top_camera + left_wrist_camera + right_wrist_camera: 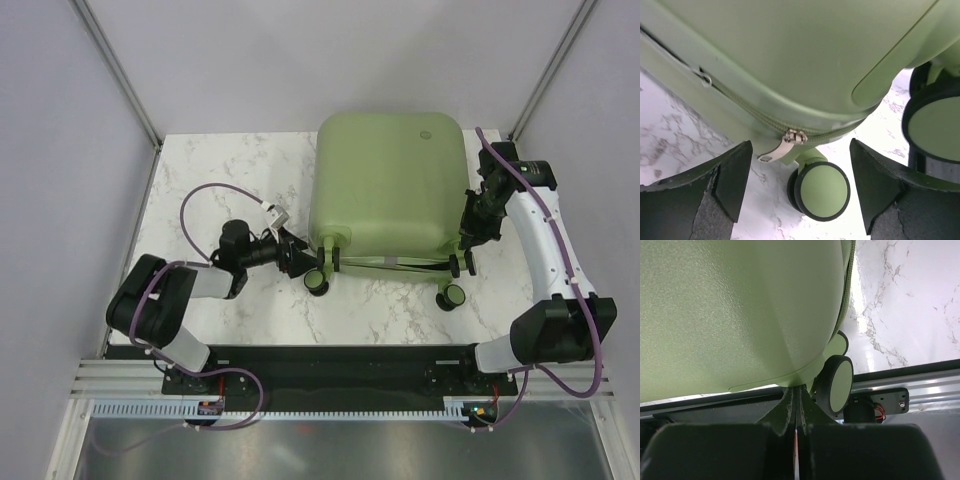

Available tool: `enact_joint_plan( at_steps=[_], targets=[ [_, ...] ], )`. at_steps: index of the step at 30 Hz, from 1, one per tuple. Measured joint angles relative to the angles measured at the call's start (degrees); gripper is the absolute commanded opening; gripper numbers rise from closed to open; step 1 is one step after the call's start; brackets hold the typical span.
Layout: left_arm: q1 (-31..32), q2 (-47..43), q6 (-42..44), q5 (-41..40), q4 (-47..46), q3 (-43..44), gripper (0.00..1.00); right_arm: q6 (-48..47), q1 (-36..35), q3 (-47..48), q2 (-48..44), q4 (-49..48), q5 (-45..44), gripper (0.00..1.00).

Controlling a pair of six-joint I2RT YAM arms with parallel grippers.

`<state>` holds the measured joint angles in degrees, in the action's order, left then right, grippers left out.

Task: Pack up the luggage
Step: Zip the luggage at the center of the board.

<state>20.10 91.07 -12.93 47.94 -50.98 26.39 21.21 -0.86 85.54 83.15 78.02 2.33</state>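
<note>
Roughly, going L to R in the overhead view: the left gripper (303, 260) sits low at the 7 o'clock corner of the luggage (390, 180), jaws spread wide and holding nothing. In the left wrist view the metal zipper pull (782, 147) hangs between the two pads and a bit beyond them, touching neither, with a green caster wheel (822, 190) just beneath it at 5 o'clock. The luggage lies flat and closed on the marble table (230, 170), toward 1 o'clock from the table's middle, wheels facing the arm bases. At its 4 o'clock corner is the right gripper (466, 245), fully shut. Its fingers (785, 410) meet tip to tip right against the shell's lower edge, next to another wheel (836, 384). Whether anything thin is pinched between them I can't tell, and nothing shows. Handling, as a guess: the shell looks stiff, smooth and prob. slippery to rubber pads, and is far too broad for either claw to span, so a pinch on the body is out. The case is large, but it could still skate on the marble when tugged (esp. if a caster touches down). The best hold on the left looks like the zipper pull, a thin flat tab that needs a square, centred pinch or it'll twist out. The right arm seems better used pressing on the corner as a brace vs. the zip's drag. How far the zip has run isn't clear from here.
</note>
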Motion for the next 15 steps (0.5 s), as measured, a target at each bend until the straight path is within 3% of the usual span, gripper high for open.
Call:
enact_joint_plan(
  at_steps=[8, 15],
  targets=[
    [0.02, -1.81, 2.23, -1.29, -0.04, 0.00, 0.83, -0.04, 0.28, -2.01, -1.77, -1.97, 0.59, 0.00],
    [0.00, -0.98, 2.25, 0.24, -0.81, 0.00, 0.55, -0.09, 0.37, -2.71, -2.56, -2.82, 0.87, 0.00]
  ],
)
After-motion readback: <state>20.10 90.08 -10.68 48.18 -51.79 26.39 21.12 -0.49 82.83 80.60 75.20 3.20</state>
